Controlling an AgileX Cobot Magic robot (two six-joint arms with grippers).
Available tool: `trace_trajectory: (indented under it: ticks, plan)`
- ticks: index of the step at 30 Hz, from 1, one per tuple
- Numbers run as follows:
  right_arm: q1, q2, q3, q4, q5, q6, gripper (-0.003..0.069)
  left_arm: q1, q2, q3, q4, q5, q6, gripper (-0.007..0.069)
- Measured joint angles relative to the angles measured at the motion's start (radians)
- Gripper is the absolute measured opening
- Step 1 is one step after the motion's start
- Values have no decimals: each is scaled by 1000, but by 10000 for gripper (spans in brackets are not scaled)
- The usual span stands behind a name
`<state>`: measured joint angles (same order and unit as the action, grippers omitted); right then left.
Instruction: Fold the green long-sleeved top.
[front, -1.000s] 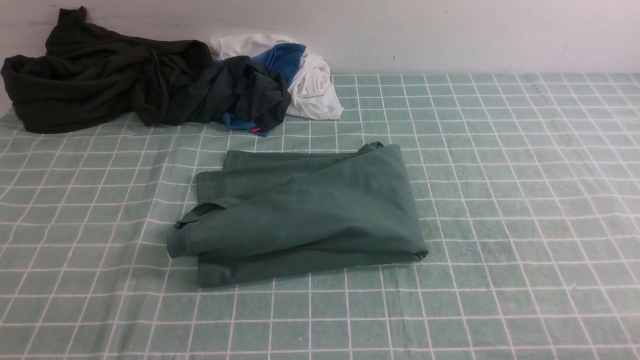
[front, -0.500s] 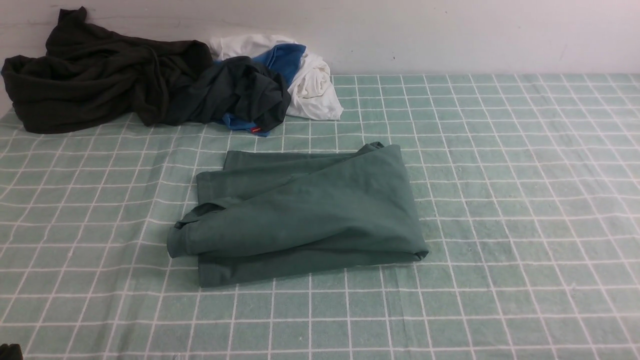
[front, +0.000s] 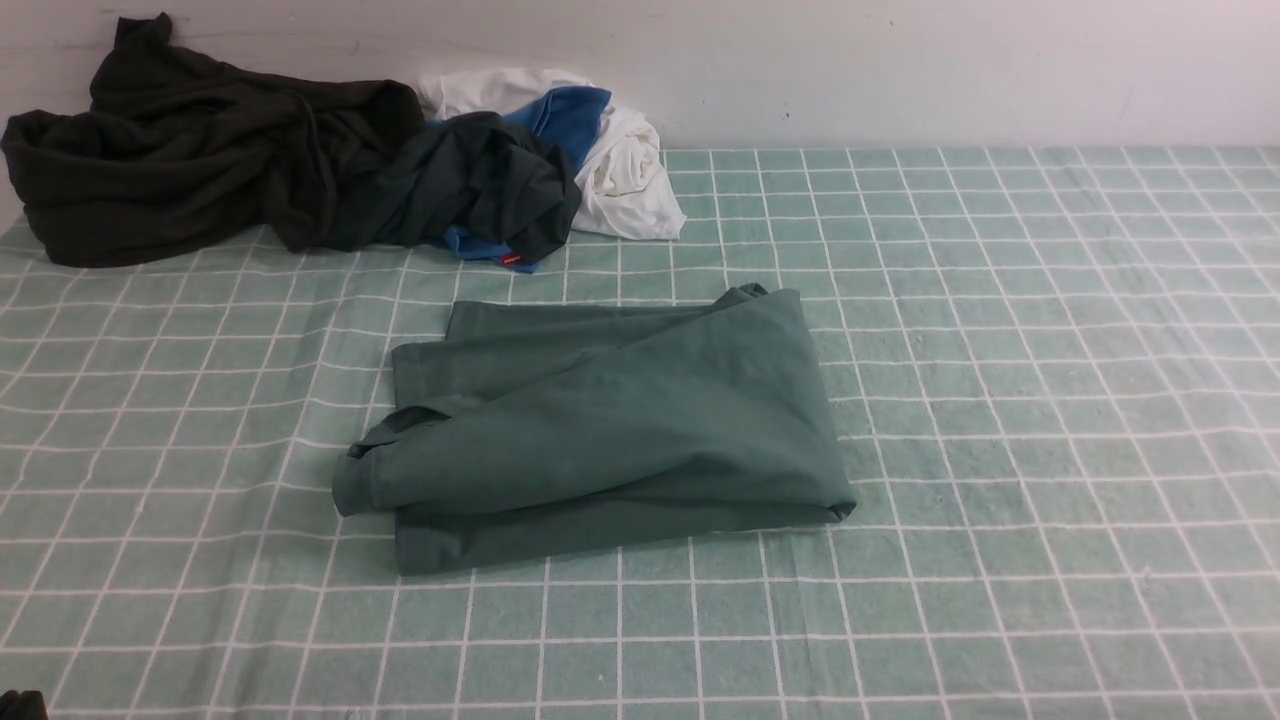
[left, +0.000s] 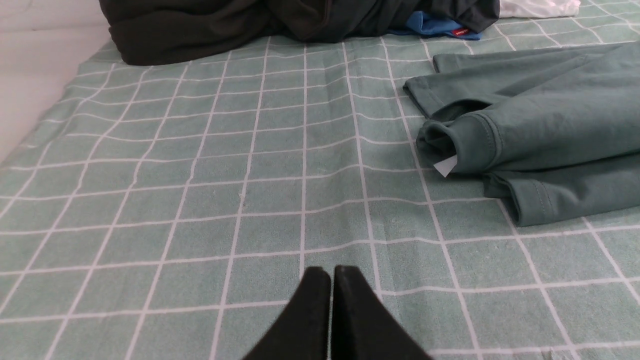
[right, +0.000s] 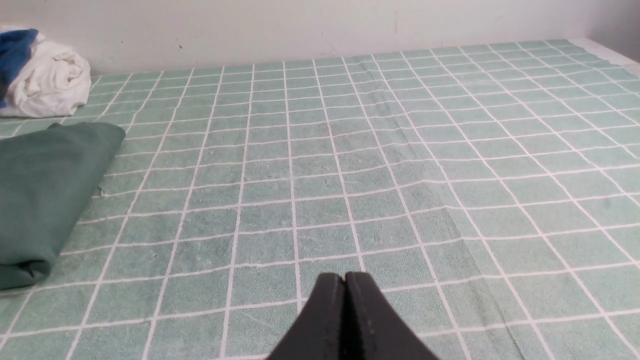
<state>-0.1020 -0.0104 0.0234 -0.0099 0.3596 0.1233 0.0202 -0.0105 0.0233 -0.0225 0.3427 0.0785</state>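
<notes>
The green long-sleeved top lies folded into a compact bundle in the middle of the checked cloth, its cuffs and hems stacked at its left end. A small white tag pokes out beside a cuff. Its right end shows in the right wrist view. My left gripper is shut and empty, low over the cloth, well short of the top's left end. A dark tip of the left arm shows at the bottom left corner of the front view. My right gripper is shut and empty, over bare cloth to the right of the top.
A very dark olive-black garment is heaped at the back left against the wall. Beside it lie a dark teal-black shirt with blue fabric and a white garment. The green checked cloth covers the table up to the white wall.
A dark tip of the left arm has come into the bottom left corner of the front view. The top and the heap have not moved.
</notes>
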Motion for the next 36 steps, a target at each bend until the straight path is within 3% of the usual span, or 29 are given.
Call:
trace_trajectory:
  ticks: [36]
  plan:
    - [0, 0, 0, 0, 0, 9, -14, 0, 0, 0, 0, 0, 0, -3]
